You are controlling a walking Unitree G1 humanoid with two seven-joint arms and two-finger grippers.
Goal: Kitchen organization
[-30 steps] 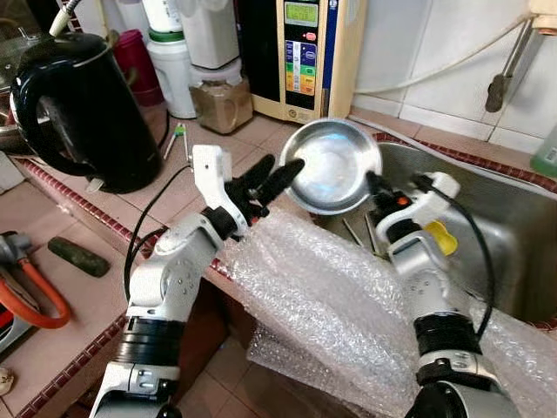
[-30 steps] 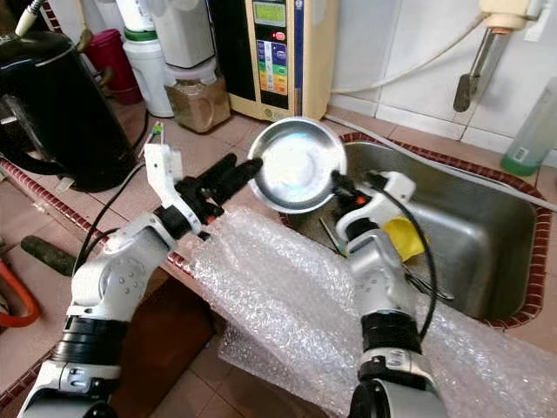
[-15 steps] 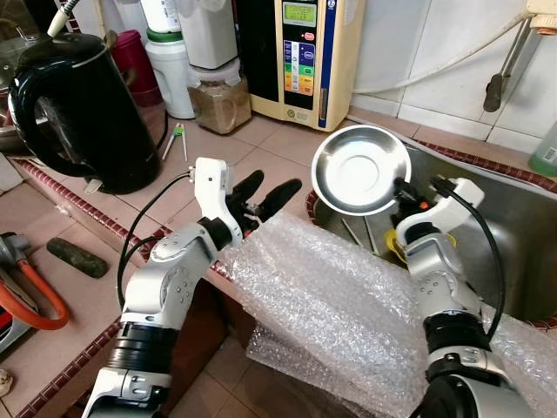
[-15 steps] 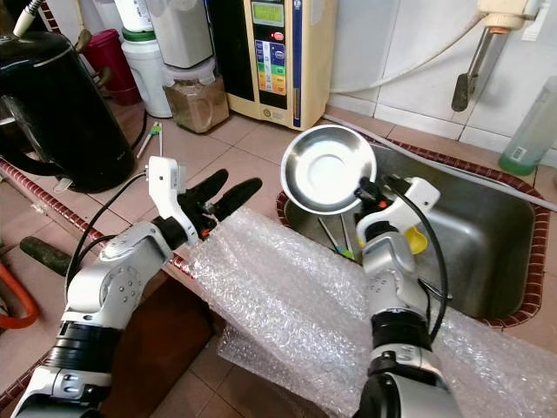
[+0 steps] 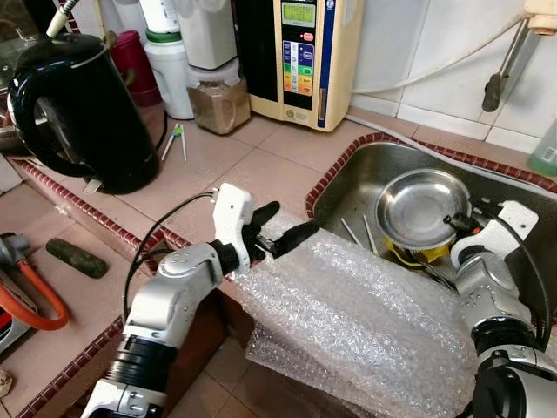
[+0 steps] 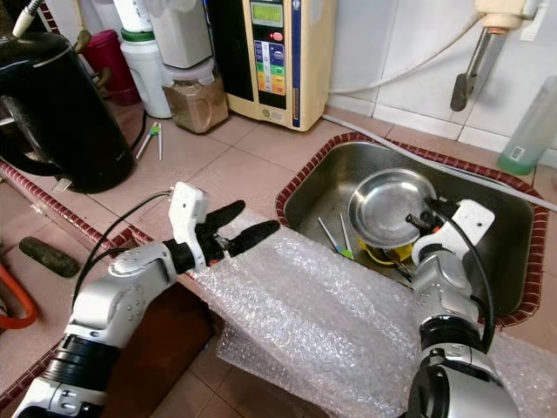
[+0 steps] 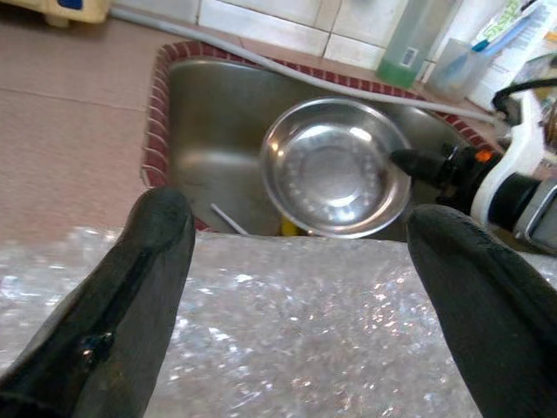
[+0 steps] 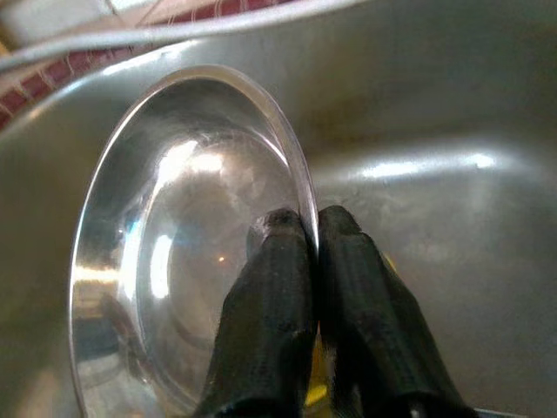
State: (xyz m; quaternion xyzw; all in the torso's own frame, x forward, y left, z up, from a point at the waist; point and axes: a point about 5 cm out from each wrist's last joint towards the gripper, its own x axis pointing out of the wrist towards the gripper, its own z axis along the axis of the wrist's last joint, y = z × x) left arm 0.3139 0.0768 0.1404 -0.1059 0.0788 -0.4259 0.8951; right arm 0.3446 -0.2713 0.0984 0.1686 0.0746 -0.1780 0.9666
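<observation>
Two tools are at work over the tiled table. Reaching into the sink (image 5: 348, 187), the right tool (image 6: 424, 217) has its two black fingers (image 8: 270, 287) pinched tight on the rim of a steel bowl (image 5: 420, 207), one finger inside the rim and one outside. That bowl is down in the basin, tilted, its hollow facing up and toward the table's side, and it rests over something yellow (image 6: 379, 255) at the bottom. A couple of thin utensils (image 5: 359, 235) lie on the sink floor just beside it.

Its partner, the left tool (image 5: 282, 225), hangs with its fingers spread wide and nothing between them, just above the near edge of the table, where a sheet of bubble wrap (image 5: 365, 313) is draped over the edge and down toward the floor. From the left wrist view the bowl shows between the two parted fingers, beyond the wrap.

Further back on the table stand a black kettle (image 5: 78, 109), a jar of brown powder (image 5: 219, 100) and a cream-coloured appliance with a small screen (image 5: 305, 52). A pale green bottle (image 6: 529, 131) sits behind the sink.
</observation>
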